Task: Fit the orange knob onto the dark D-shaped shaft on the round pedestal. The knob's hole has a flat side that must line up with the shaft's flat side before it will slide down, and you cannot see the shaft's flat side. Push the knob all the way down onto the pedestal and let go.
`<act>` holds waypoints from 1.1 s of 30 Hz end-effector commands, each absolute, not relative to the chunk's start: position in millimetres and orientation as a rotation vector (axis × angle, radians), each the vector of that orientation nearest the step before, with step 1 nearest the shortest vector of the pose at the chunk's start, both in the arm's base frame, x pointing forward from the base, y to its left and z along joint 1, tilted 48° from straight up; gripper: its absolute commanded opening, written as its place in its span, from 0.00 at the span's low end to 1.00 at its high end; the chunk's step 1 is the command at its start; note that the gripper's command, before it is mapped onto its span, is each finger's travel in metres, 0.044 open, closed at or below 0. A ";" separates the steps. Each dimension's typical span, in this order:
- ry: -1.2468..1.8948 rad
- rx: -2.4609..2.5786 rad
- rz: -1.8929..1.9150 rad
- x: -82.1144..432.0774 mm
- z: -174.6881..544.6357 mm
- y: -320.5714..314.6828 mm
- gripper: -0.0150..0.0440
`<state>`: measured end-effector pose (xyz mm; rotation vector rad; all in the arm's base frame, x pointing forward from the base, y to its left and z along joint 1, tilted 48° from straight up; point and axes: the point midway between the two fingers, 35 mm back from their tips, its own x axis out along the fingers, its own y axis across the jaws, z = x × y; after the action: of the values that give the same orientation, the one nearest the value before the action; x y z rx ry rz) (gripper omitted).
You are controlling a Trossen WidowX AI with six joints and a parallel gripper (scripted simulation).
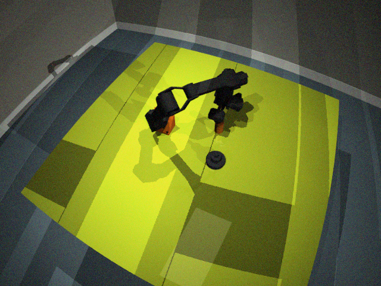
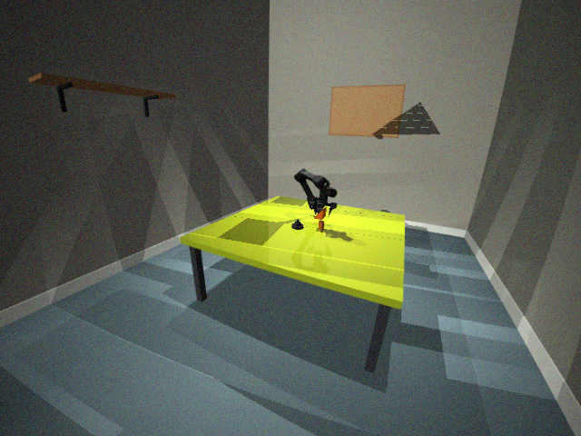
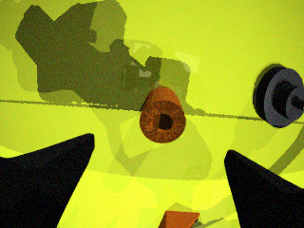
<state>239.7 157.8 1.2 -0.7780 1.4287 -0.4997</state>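
Observation:
The orange knob [image 1: 219, 127] [image 2: 320, 226] [image 3: 150, 124] stands upright on the table, apart from the pedestal. Its dark hole faces up in the wrist view; the exact side of its flat is hard to tell. The round dark pedestal [image 1: 211, 165] [image 2: 297, 226] [image 3: 272, 105] stands beside it, at the right edge of the wrist view. Its shaft [image 3: 297, 102] is bare, its flat side not visible. My gripper [image 1: 225, 109] [image 2: 322, 210] [image 3: 161, 149] is wide open and empty above the knob, which shows between and slightly beyond the fingertips in the wrist view.
The yellow-green table [image 1: 261, 159] [image 2: 356, 262] carries everything. An orange piece [image 1: 169, 125] [image 3: 180, 219] sits at the arm's base. Large shadows and light patches cross the table. A shelf [image 2: 103, 86] and an orange panel [image 2: 366, 107] are on the walls.

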 end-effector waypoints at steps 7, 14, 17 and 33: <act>1.406 -0.743 -0.528 243.0 -14.4 140.3 1.00; 1.406 -0.743 -0.528 244.4 -19.3 135.6 1.00; 1.406 -0.742 -0.528 245.3 -22.8 132.2 1.00; 1.405 -0.742 -0.528 249.2 -40.7 113.7 1.00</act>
<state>248.3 117.8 -36.9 -0.7366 1.4079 -0.5291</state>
